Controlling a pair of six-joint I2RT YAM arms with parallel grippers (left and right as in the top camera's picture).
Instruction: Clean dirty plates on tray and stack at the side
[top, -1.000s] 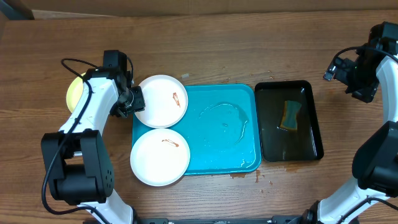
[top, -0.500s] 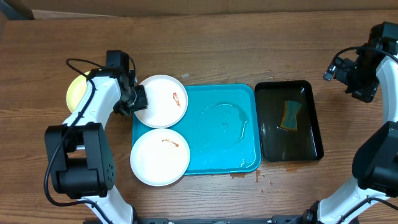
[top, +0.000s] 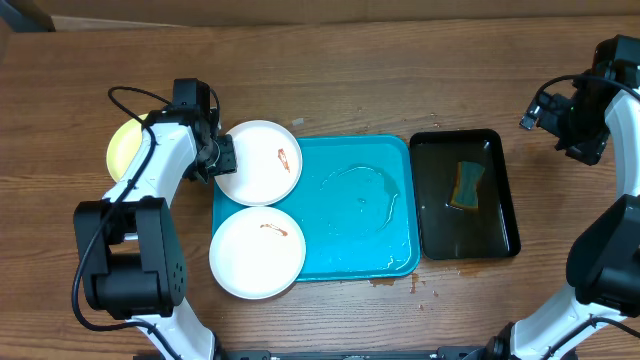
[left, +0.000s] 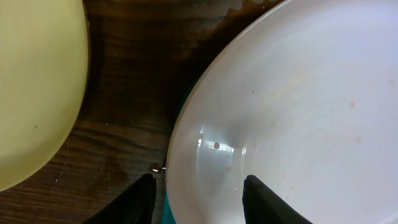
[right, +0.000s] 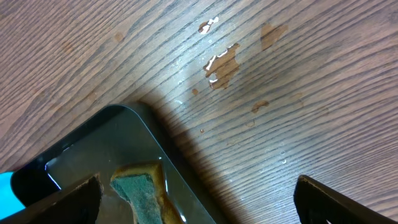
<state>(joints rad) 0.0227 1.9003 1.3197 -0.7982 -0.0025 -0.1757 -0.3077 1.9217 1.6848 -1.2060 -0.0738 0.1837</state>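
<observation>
We found the upper round white shallow plate (top: 255, 172) overhanging the far left corner of the turquoise rectangular plastic tray (top: 395, 250). The left gripper (left: 198, 193) stood part-open astride its rim, clamping nothing. We judged the plate rigid, slick and breakable, best pinched at the rim. The right gripper (right: 199, 196) hung wide and empty.

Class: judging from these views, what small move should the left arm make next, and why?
Probably close the left end effector on the upper white plate's rim. Its fingers stand apart with that rim between them, gripping nothing. The plate, overlapping the tray's corner, bears a brown-red smear, so it likely needs holding for cleaning.
</observation>
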